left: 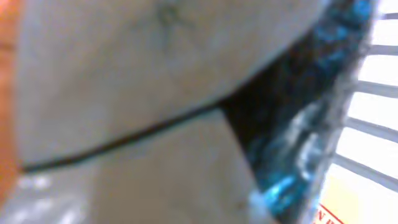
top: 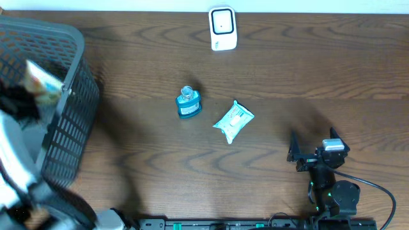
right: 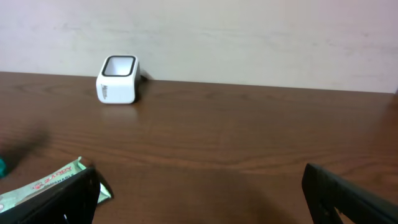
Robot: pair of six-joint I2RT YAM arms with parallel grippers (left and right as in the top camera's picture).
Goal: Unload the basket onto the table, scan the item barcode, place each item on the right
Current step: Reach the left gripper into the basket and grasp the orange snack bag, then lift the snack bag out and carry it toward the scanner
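Note:
A white barcode scanner (top: 223,29) stands at the table's far edge and shows in the right wrist view too, scanner (right: 117,79). My left gripper (top: 14,101) is raised at the grey basket (top: 77,128), holding a pale packet (top: 43,82). In the left wrist view blurred beige packaging (left: 124,81) fills the picture and hides the fingers, with a blue glint (left: 292,155) beside it. My right gripper (top: 313,144) is raised at the right, open and empty, its dark fingers (right: 62,199) wide apart.
A blue bottle (top: 188,103) and a green-white packet (top: 233,121) lie mid-table; the packet (right: 43,183) sits to the left of my right gripper. The basket wall rises tall at the left. A cable (top: 377,191) trails from the right arm's base.

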